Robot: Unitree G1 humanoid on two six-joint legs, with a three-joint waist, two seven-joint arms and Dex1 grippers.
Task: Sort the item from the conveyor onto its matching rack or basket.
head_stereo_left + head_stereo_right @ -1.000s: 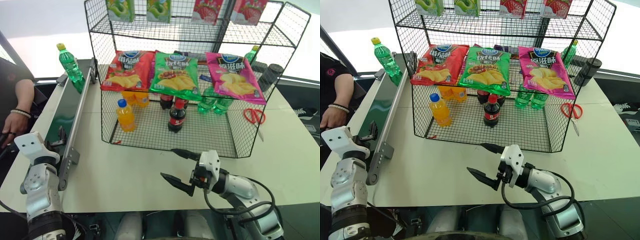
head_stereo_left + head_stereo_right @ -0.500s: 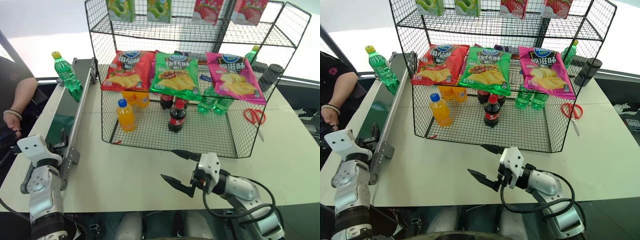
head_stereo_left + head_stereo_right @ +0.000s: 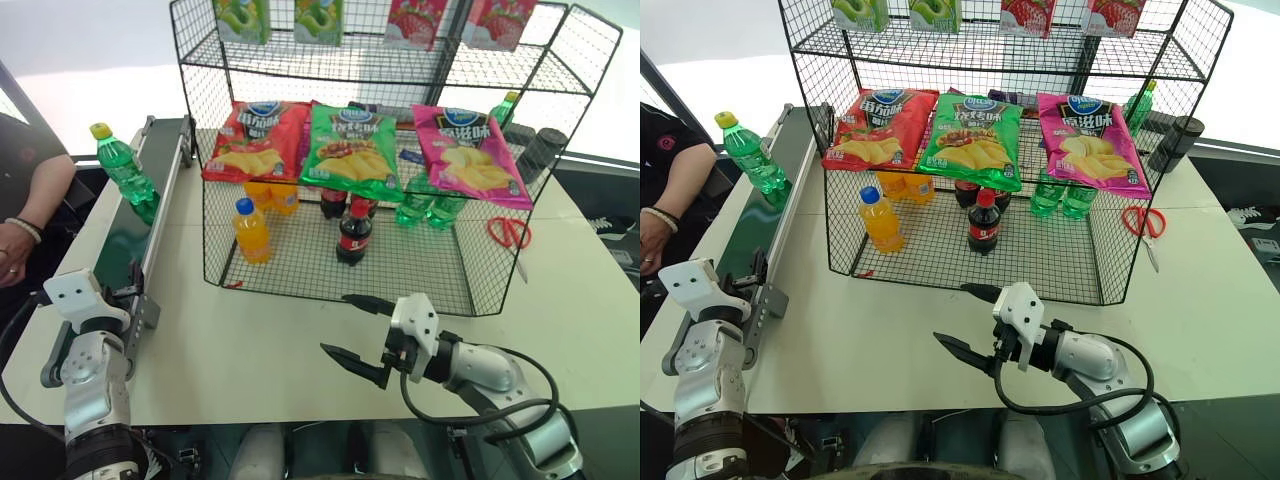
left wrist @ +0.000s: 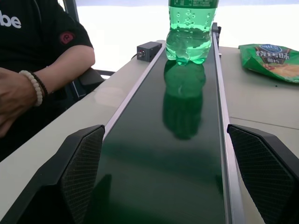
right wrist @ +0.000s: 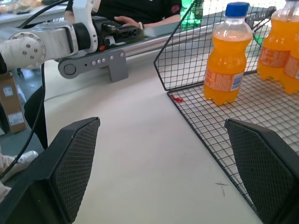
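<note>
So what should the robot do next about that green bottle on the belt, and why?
Probably wait with the left gripper open at the near end of the conveyor, then close once the green bottle arrives. The bottle stands upright further up the belt, well short of the fingers, lined up between them in the left wrist view.

— What carries everything here?

— A pale table (image 3: 300,350) spanning the frame's middle. Along its left edge lies the conveyor (image 3: 135,230), a dark green belt in a grey frame.

— And in the centre?

— A black wire rack (image 3: 460,290) stands directly on the tabletop, reaching to the upper edge of the frame.

— Anything at the right?

— Red-handled scissors (image 3: 510,235) lie flat just right of the rack. Further up, at the upper right, a dark cylindrical cup (image 3: 542,152) stands beside the rack's far corner.
</note>
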